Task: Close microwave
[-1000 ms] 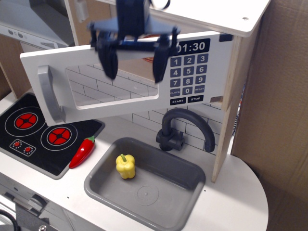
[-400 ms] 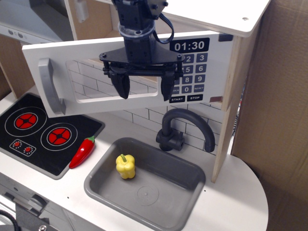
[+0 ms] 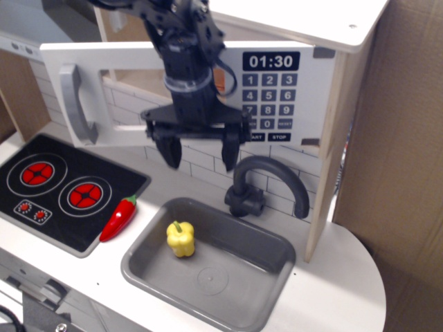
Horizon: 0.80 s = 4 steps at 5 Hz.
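At your far left, at about 9 o'clock, you see the black stove (image 3: 62, 194) with two red rings, lying flat on the white table (image 3: 346, 290). Just past its right edge lies a red chili pepper (image 3: 119, 218), tilted. Above them, at about 10 o'clock, is the grey bar handle (image 3: 77, 104) of the microwave (image 3: 201, 93). Its wide white door is near the pale wood box, but it is not fully shut. In front of the door's clear window hangs your black tool (image 3: 196, 148), pointing down, with its two fingers spread apart and nothing between them. Down at about 6 o'clock sits the grey sink (image 3: 270, 277), and a yellow bell pepper (image 3: 181, 238) rests inside it on the left side. Behind the sink, a dark curved tap (image 3: 263, 183) stands upright. Above it, at about 1 o'clock, the microwave's black keypad shows, and the clock reads 01:30.
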Tool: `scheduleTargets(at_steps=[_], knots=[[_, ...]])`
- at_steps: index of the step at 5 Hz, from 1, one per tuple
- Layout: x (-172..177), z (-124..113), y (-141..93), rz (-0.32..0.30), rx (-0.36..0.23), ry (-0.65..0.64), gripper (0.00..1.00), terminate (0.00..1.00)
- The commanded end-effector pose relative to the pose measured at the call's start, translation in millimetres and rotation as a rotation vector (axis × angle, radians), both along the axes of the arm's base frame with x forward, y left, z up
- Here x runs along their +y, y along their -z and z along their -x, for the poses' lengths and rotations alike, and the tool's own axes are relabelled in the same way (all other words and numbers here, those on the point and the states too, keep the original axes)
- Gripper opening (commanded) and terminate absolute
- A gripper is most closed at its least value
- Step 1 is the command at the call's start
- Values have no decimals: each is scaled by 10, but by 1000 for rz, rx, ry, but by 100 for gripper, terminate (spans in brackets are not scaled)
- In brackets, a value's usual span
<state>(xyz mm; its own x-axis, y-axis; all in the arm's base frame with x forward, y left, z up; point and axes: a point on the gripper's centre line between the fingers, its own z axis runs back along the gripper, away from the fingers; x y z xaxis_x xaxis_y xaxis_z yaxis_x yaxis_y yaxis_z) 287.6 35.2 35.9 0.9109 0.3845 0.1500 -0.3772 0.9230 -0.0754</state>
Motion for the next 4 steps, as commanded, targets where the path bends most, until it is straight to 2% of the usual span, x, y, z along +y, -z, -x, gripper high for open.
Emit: scheduleTargets(at_steps=[1,2,3,4], knots=[[247,-212,-407,-114,-54,23,100,0],[377,-345,-340,-98,-56,85,100,0],[446,-457,-322,-104,-96,92,100,0],[478,-541,-282,-110,-160,88,100,0]])
